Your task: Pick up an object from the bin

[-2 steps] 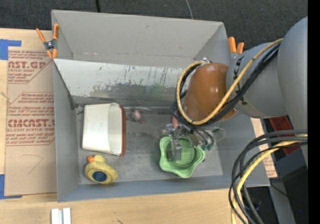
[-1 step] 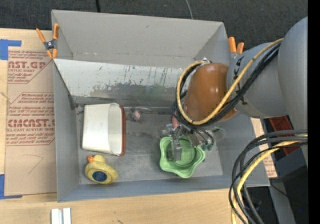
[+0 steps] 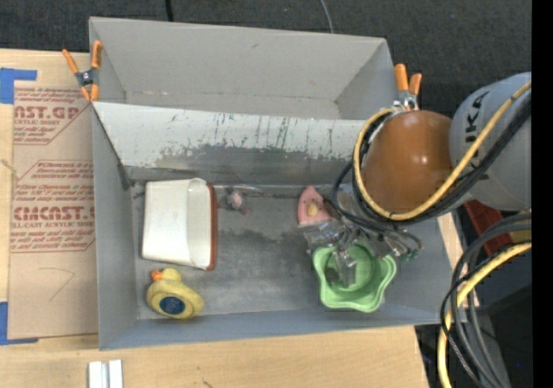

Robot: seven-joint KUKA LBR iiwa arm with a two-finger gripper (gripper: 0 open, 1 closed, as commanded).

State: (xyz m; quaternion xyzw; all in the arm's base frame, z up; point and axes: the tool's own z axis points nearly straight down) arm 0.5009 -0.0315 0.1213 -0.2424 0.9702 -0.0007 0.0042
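Observation:
My gripper (image 3: 346, 267) hangs at the bin's front right, its fingers down inside a green flower-shaped cup (image 3: 354, 289) that lies on the bin floor. How far apart the fingertips stand is hidden by the gripper body. Just behind the cup, a small pink toy (image 3: 309, 206) rests against the floor near the back wall.
A white box with a red edge (image 3: 177, 223) lies at the left of the bin. A yellow rubber duck (image 3: 173, 295) sits in the front left corner. A tiny pinkish bit (image 3: 234, 200) lies near the back wall. The arm's orange dome and cables overhang the right side.

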